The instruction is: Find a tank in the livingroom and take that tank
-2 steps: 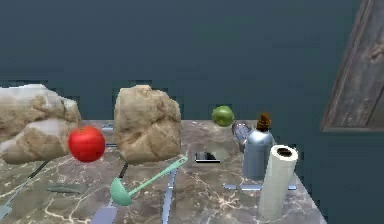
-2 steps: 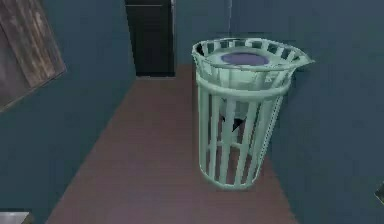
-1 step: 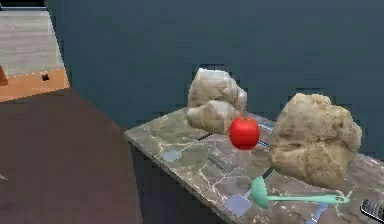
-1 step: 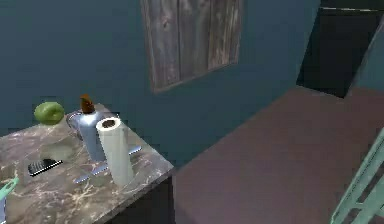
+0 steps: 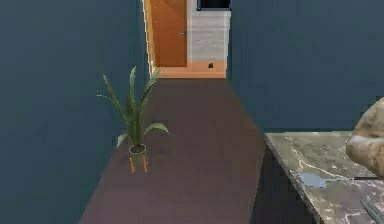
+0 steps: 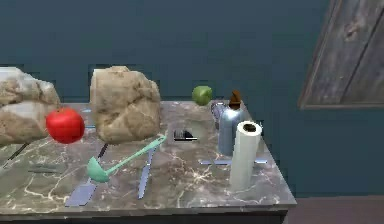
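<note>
— The grey marbled stone desk [image 6: 190,182] is nearest. What lies along its near edge?

— A white upright paper roll [image 6: 245,155] at the right. Left of it lie a teal plastic ladle [image 6: 118,163] and a flat silver knife [image 6: 143,178].

— And farther back?

— A round red fruit [image 6: 65,125] at the left, with a rough tan loaf [image 6: 125,103] just beside it. A small green apple [image 6: 203,95] sits at the far edge, and a silver metal bottle [image 6: 230,122] stands behind the roll.

— The tank? The gripper?

— I cannot tell where the tank is, nor the gripper's state. Ahead, a green potted plant [image 5: 137,150] stands on the dark brown floor [image 5: 200,150], left of the desk.
</note>
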Controlling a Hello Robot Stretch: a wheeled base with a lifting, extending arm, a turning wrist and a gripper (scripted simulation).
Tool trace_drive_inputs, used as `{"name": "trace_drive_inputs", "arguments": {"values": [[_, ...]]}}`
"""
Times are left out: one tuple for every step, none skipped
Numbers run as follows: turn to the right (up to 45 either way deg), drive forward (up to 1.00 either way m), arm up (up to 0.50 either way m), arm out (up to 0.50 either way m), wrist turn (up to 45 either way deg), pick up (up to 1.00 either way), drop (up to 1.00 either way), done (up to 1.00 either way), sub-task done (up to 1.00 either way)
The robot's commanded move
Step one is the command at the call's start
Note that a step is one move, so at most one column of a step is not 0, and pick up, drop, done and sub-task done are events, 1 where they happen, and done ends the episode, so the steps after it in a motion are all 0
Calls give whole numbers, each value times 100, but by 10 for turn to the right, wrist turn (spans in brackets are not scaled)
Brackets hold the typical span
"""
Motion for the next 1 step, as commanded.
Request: {"name": "trace_drive_inputs", "arguments": {"values": [[0, 90, 0, 0, 0, 0, 0, 0, 0]]}}
